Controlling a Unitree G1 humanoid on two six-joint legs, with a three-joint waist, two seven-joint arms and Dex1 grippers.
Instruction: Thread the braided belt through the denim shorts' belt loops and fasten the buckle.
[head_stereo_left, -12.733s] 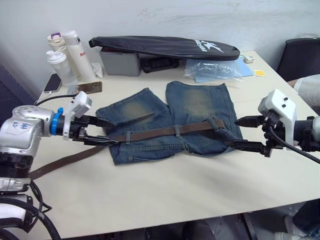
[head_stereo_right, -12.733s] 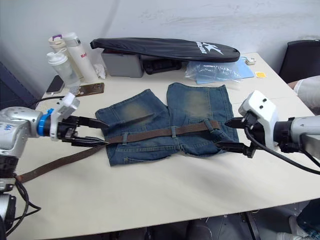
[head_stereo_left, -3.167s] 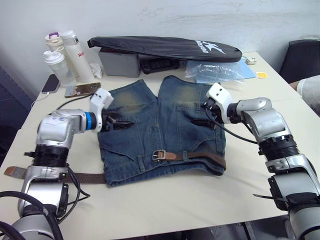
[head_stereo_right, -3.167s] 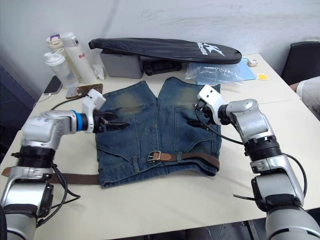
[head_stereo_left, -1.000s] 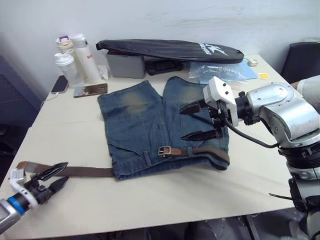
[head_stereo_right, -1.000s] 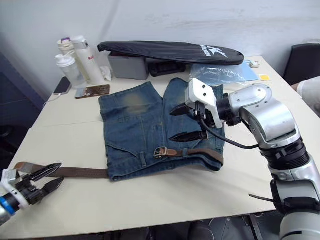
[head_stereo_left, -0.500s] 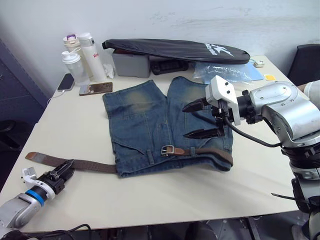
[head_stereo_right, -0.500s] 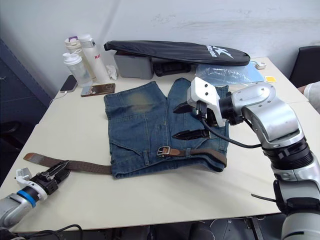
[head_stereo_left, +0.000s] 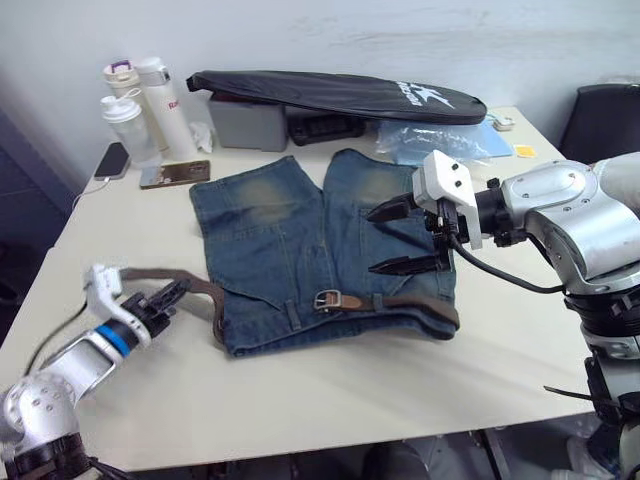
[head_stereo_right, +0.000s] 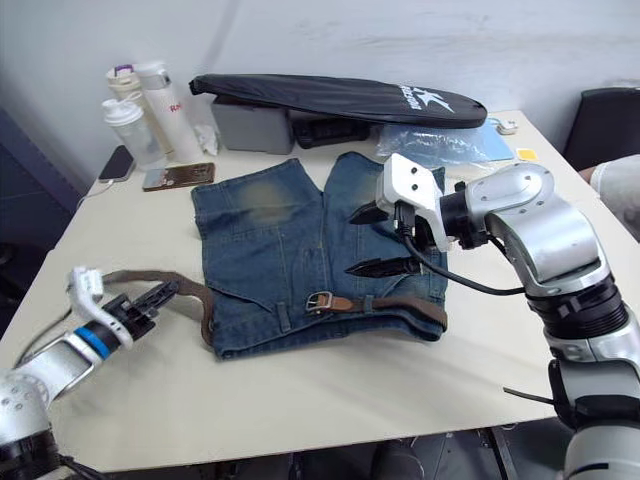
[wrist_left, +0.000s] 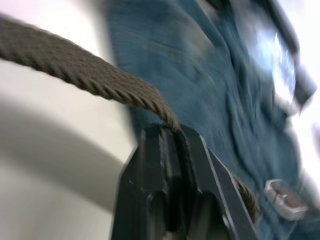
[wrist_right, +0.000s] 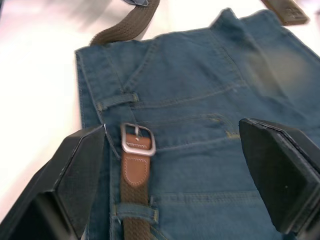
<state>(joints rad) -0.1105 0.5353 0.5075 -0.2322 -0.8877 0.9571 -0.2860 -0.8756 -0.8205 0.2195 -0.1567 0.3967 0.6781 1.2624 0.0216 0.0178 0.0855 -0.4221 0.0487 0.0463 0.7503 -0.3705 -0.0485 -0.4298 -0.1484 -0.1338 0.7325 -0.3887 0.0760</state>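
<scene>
The denim shorts (head_stereo_left: 300, 240) lie flat mid-table, waistband toward me. The braided belt (head_stereo_left: 415, 300) runs through the belt loops (wrist_right: 117, 100) along that waistband. Its tan end and silver buckle (head_stereo_left: 330, 299) rest on the front of the shorts. The belt's free part (head_stereo_left: 200, 288) bows out past the shorts' left edge. My left gripper (head_stereo_left: 168, 297) is shut on that strap, and the left wrist view shows the braid (wrist_left: 90, 80) pinched between the fingers (wrist_left: 150, 165). My right gripper (head_stereo_left: 374, 241) hovers open over the shorts' right leg, with nothing between its fingers.
A long black bag (head_stereo_left: 340, 95) lies along the far edge over a grey box (head_stereo_left: 245, 125). Bottles (head_stereo_left: 130, 100) and two phones (head_stereo_left: 175, 173) stand at the far left. A clear plastic bag (head_stereo_left: 440, 140) lies far right. A dark chair (head_stereo_left: 605, 115) stands beyond the right edge.
My left gripper has shut on the belt's free part and carried it toward the shorts, so the strap now bows upward. The right gripper has stayed open over the shorts. The camera shifted.
</scene>
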